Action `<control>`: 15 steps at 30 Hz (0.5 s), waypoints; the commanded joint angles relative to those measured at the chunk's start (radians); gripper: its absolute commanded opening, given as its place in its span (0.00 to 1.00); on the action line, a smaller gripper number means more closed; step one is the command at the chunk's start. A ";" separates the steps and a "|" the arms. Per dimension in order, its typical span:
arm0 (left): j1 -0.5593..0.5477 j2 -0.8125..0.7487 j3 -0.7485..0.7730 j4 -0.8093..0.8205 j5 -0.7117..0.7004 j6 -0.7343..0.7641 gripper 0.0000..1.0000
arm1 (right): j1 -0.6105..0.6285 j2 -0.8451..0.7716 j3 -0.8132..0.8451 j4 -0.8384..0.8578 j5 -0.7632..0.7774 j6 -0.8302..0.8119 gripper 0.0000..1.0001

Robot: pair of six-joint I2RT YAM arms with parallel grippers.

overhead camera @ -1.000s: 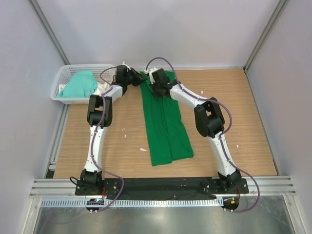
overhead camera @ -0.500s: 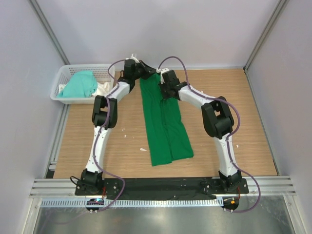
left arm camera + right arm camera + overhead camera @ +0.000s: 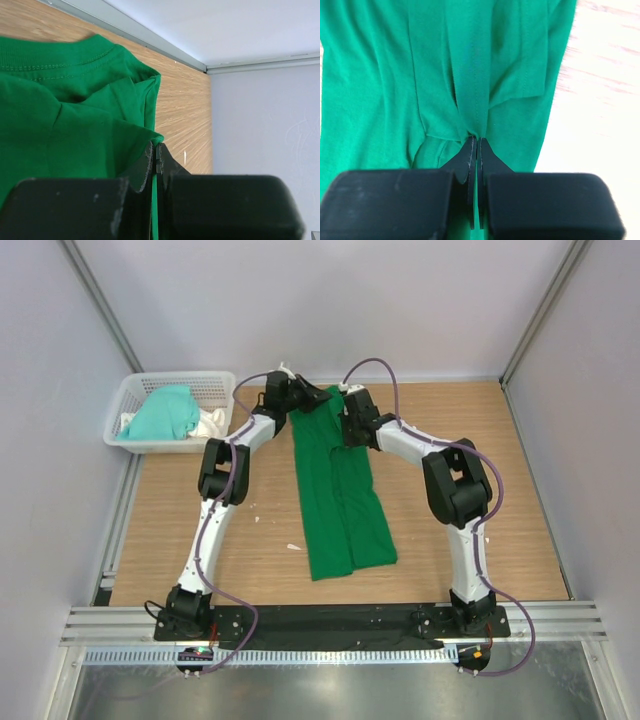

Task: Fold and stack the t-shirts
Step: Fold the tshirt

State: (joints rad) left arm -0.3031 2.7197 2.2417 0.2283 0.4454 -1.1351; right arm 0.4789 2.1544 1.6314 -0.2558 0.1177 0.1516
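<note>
Overhead view, read left to right; positions are given relative to the green shirt (image 3: 340, 502).

**Basket.** One white lattice basket (image 3: 128, 398) stands well to the left of the green shirt, level with its far end. It holds one mint shirt (image 3: 162, 414), crumpled in a loose heap, and a bunched white cloth (image 3: 212, 423) on the side nearer the green shirt.

**Left gripper** (image 3: 308, 395). It is at the middle of the far end of the green shirt. In its wrist view the fingers (image 3: 146, 162) are pressed together on a thin edge of the green fabric, with the stitched neckband just beyond.

**Green shirt.** This is one deep emerald shirt of plain soft knit, folded lengthwise into a long narrow strip. It lies on the wooden table (image 3: 480, 490) with lengthwise creases, and the near end spreads a little wider than the far end.

**Right gripper** (image 3: 351, 418). It is over the far right part of the green shirt. In its wrist view the fingers (image 3: 488, 157) are clamped on a raised pleat of the green fabric, beside a hemmed sleeve.

**Count.** There are two shirts, two arms, one basket and one white cloth.
</note>
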 commanded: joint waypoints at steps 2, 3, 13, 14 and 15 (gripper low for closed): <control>-0.004 0.002 0.058 0.048 -0.005 -0.012 0.00 | -0.011 -0.082 -0.027 0.035 0.039 0.081 0.02; -0.004 0.002 0.058 0.048 -0.005 -0.012 0.00 | -0.013 -0.083 -0.031 0.036 0.039 0.094 0.02; -0.036 0.044 0.183 -0.013 0.036 0.000 0.14 | -0.045 -0.142 -0.122 0.023 0.095 0.282 0.22; -0.042 0.049 0.197 -0.018 0.050 0.000 0.17 | -0.065 -0.163 -0.154 0.045 0.097 0.322 0.22; -0.051 0.054 0.208 -0.015 0.084 -0.002 0.20 | -0.075 -0.212 -0.224 0.097 0.102 0.344 0.25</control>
State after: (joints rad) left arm -0.3309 2.7647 2.3741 0.2081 0.4610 -1.1442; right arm 0.4454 2.0758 1.4956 -0.2272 0.1619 0.3737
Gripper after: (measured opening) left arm 0.174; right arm 0.236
